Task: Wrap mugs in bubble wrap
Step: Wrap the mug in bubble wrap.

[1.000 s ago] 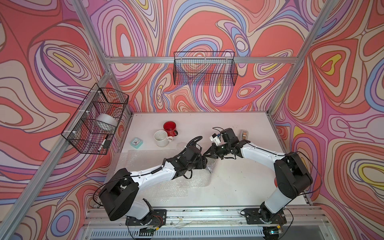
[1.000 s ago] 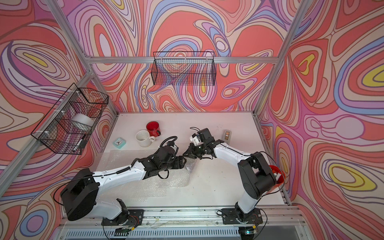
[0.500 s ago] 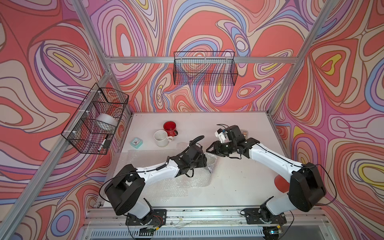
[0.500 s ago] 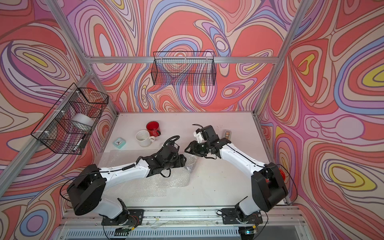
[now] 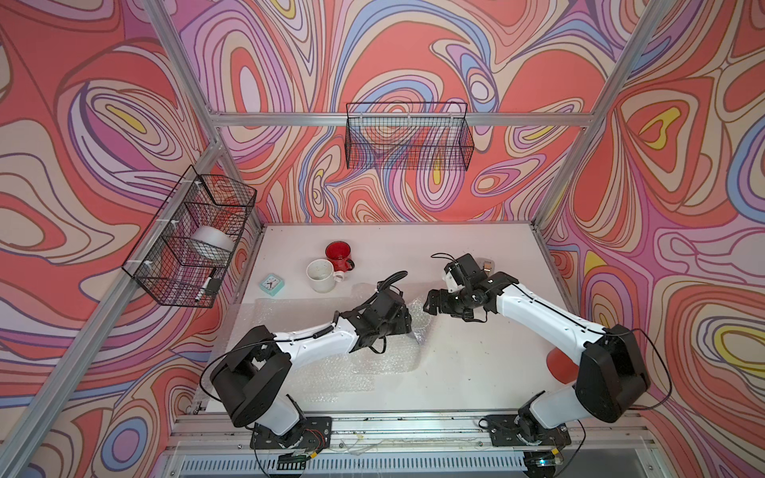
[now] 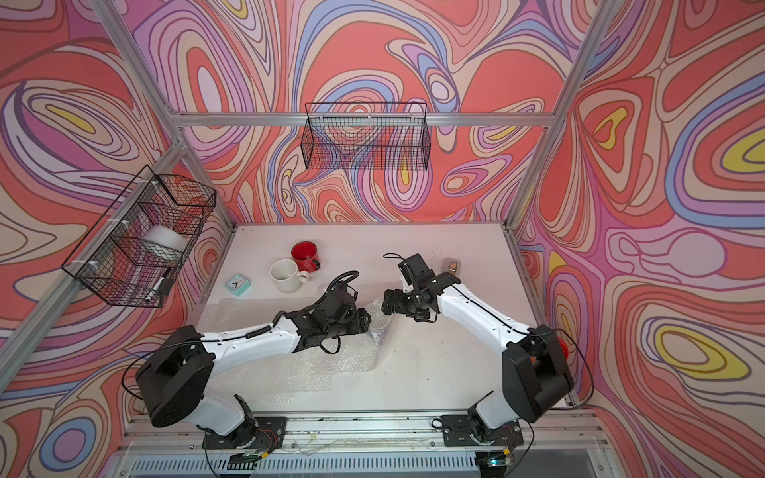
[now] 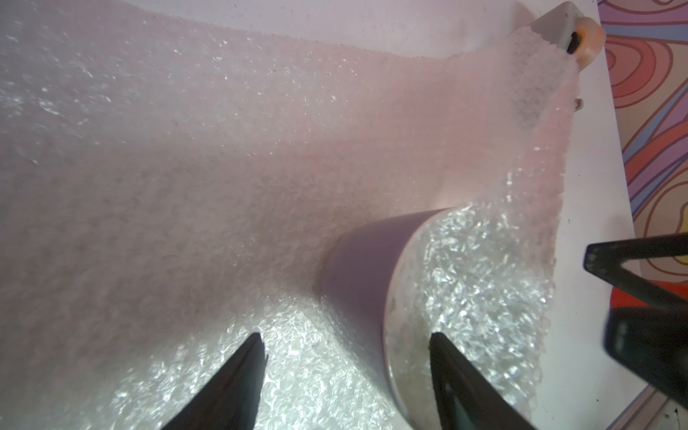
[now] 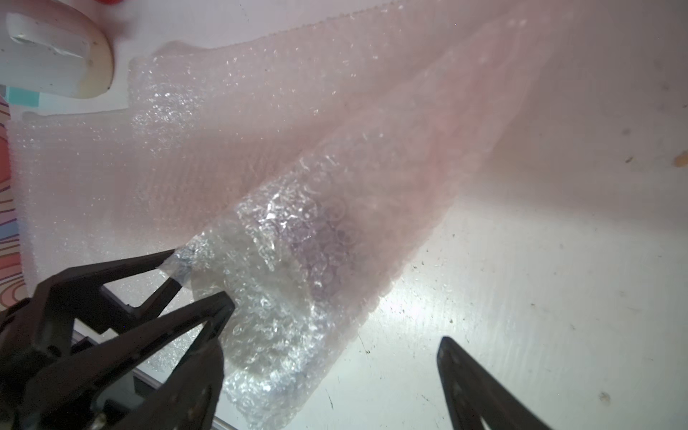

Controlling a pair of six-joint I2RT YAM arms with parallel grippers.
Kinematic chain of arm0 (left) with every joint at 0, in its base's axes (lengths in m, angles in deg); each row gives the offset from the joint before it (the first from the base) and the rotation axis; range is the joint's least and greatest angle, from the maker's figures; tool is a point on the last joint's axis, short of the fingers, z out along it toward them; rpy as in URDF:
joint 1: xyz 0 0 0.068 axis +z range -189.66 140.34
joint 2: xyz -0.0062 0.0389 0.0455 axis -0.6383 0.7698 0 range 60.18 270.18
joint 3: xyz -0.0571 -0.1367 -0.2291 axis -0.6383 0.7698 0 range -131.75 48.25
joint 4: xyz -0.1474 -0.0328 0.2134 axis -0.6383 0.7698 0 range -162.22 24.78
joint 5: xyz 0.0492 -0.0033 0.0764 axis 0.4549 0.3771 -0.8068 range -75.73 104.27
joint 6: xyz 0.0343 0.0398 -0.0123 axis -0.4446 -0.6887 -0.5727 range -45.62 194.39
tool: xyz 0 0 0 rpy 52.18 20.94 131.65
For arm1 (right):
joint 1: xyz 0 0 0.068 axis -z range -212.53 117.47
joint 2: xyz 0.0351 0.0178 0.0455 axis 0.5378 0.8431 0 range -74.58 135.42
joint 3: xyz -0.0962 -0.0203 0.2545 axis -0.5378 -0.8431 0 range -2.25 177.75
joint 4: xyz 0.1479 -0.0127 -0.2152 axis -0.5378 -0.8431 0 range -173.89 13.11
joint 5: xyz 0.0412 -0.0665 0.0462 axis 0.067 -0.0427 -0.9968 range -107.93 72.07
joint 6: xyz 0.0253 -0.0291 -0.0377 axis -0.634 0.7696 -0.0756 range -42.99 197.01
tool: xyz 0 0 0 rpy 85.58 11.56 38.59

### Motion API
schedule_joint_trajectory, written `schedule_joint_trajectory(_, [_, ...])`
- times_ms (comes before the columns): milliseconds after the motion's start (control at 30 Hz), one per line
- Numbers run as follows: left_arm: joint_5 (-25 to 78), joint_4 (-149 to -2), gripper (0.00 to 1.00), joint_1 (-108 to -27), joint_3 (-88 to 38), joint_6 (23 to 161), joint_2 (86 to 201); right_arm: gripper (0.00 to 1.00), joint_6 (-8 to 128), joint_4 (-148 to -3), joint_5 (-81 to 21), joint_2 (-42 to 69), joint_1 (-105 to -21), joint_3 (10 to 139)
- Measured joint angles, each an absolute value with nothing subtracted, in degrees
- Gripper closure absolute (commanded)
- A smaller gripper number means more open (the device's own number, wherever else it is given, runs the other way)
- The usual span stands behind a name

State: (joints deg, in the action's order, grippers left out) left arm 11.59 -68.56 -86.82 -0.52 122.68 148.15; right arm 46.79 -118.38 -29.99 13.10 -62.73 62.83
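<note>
Here, lavender mug (image 7: 363, 268) between left fingers (image 7: 238, 379), bubble wrap (image 7: 484, 283) over it

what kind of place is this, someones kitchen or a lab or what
Most likely a robot test cell in a lab, not a kitchen. An aluminium frame carries walls printed with swirling patterns, two arms are bolted to a rail at the white table's edge, and wire baskets hang on the walls.

Count of things on the table and the walls

Three mugs: red mug (image 5: 338, 253), white mug (image 5: 320, 275), lavender mug (image 7: 363, 268) lying in the bubble wrap (image 5: 331, 372). One green clock (image 5: 271, 284). Two wire baskets: one (image 5: 407, 136) at 12 o'clock, one (image 5: 190, 240) at 9 o'clock.
</note>
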Motion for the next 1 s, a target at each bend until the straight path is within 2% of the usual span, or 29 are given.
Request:
schedule_joint_trajectory(367, [11.4,-68.1,0.28,-86.8,-0.5,122.7,148.2,0.13,47.0,-121.1,-26.7,20.2,-64.8,65.8])
schedule_joint_trajectory(700, [10.2,-65.5,0.26,-86.8,-3.1,123.6,151.1,0.12,46.9,-122.8,-23.9,29.4,-67.7,69.0])
schedule_joint_trajectory(833, [9.9,-64.0,0.27,-86.8,-4.6,123.7,152.5,0.11,46.7,-122.0,-23.9,28.5,-67.8,68.8])
schedule_joint_trajectory(1000, [9.9,-63.6,0.3,-86.8,-5.2,123.7,153.5,0.1,46.5,-117.2,-22.9,18.1,-67.4,65.6])
